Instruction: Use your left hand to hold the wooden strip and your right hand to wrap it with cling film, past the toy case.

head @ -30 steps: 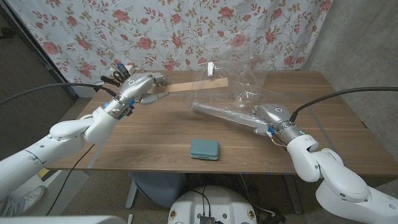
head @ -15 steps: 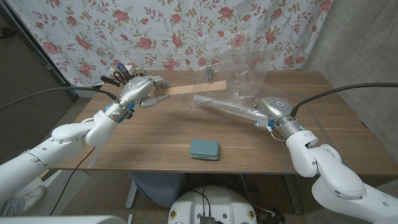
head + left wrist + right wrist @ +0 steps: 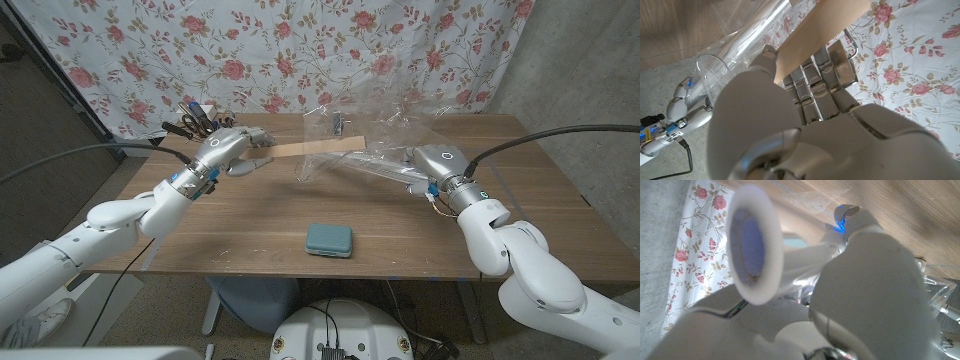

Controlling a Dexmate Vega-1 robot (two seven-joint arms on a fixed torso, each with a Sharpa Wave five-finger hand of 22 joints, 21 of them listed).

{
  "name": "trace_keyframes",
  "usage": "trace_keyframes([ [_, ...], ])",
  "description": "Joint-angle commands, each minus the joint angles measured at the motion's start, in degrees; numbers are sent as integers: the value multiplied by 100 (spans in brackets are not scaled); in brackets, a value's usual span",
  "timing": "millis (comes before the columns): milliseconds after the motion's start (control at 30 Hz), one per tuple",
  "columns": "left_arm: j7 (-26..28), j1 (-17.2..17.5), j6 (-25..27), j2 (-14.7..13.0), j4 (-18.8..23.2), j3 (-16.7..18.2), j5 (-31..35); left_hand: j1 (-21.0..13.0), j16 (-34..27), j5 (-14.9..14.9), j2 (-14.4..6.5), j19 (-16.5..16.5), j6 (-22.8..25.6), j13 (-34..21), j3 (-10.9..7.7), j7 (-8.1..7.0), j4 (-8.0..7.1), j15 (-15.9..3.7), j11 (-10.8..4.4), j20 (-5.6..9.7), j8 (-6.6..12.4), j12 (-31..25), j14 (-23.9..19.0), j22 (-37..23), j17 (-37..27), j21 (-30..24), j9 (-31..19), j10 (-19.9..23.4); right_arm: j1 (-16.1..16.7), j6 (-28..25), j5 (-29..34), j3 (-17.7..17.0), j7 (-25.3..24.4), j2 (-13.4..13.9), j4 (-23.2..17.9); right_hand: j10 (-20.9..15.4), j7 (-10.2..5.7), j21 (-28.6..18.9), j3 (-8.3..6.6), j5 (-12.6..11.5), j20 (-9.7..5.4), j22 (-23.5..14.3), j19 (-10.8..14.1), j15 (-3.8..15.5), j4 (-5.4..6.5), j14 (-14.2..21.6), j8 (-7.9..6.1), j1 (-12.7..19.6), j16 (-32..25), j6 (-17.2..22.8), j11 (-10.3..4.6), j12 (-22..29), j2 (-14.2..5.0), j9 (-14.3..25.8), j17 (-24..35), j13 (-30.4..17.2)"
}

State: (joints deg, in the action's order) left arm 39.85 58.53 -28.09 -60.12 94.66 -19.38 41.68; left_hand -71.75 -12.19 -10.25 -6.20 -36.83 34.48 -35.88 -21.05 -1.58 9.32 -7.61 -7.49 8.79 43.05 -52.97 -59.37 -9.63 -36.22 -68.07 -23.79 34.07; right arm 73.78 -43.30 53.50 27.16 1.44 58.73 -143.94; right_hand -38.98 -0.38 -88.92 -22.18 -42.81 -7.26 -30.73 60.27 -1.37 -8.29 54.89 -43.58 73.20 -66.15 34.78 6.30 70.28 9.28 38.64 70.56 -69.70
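Observation:
My left hand point(image 3: 233, 150) grips one end of the wooden strip point(image 3: 318, 147) and holds it level above the far part of the table; in the left wrist view the wooden strip point(image 3: 816, 37) runs out from between my left hand's fingers point(image 3: 812, 82). My right hand point(image 3: 436, 164) grips the cling film roll point(image 3: 372, 170), which slants toward the strip. A loose clear film sheet point(image 3: 385, 125) billows from the roll up over the strip's far end. In the right wrist view the roll's open end point(image 3: 754, 257) shows beside my right hand point(image 3: 870, 300). The teal toy case point(image 3: 329, 240) lies near the table's front middle.
The wooden table point(image 3: 250, 215) spreads under both arms. A holder of dark tools point(image 3: 192, 118) stands at the far left behind my left hand. A floral curtain point(image 3: 250, 50) hangs behind the table. A small dark clip-like item point(image 3: 337, 123) shows through the film.
My right hand has lifted the roll up and toward the far side, closer to the strip. The film sheet has spread over the strip's end. My left hand has moved slightly down.

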Motion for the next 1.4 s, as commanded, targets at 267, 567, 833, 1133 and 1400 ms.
trace_keyframes([
  [267, 205, -247, -68, -37, -152, -318, 404, 37, -31, -40, -134, 50, 219, -263, -575, -273, -37, -570, -192, 4, 802, -149, -547, -41, -27, -25, -15, 123, -25, 232, 375, -191, 267, -302, -38, -1601, -18, -6, -526, -56, -511, 18, 333, 1353, -91, 1452, -5, 1027, -1778, 22, -1523, 2049, -1001, 11, 2, -189],
  [567, 245, -435, -85, -56, -198, -530, 647, 67, -24, -55, -142, 76, 196, -301, -589, -301, -49, -572, -213, 8, 814, -131, -518, -39, -26, -14, -9, 96, 8, 351, 538, -261, 364, -411, -23, -1607, -14, -11, -522, -66, -511, 16, 336, 1353, -90, 1457, -3, 1027, -1764, 23, -1524, 2048, -1002, 7, 1, -189],
  [833, 215, -549, -95, -51, -240, -641, 639, 76, -25, -61, -137, 88, 209, -292, -590, -311, -41, -582, -223, 16, 827, -112, -505, -41, -27, -14, 11, 116, 24, 431, 697, -341, 451, -533, -61, -1609, -12, -22, -518, -73, -511, 7, 344, 1353, -88, 1461, 1, 1024, -1753, 25, -1521, 2048, -1003, 0, 2, -189],
  [1133, 196, -664, -82, -33, -240, -795, 784, 90, -25, -65, -140, 93, 191, -298, -590, -316, -41, -580, -218, 16, 838, -91, -497, -43, -23, -19, 24, 116, 95, 649, 708, -471, 357, -678, -140, -1615, -7, -17, -516, -86, -510, -3, 337, 1353, -88, 1467, 2, 1024, -1736, 28, -1521, 2048, -1004, -2, 3, -189],
  [1400, 169, -658, -39, -67, -184, -837, 786, 96, -35, -67, -137, 96, 184, -307, -592, -325, -35, -581, -221, 16, 846, -78, -503, -45, -30, -26, 43, 128, 219, 758, 830, -567, 351, -765, -231, -1614, -14, -5, -508, -91, -511, 4, 323, 1354, -89, 1472, -4, 1023, -1722, 29, -1518, 2047, -1002, 8, 4, -189],
])
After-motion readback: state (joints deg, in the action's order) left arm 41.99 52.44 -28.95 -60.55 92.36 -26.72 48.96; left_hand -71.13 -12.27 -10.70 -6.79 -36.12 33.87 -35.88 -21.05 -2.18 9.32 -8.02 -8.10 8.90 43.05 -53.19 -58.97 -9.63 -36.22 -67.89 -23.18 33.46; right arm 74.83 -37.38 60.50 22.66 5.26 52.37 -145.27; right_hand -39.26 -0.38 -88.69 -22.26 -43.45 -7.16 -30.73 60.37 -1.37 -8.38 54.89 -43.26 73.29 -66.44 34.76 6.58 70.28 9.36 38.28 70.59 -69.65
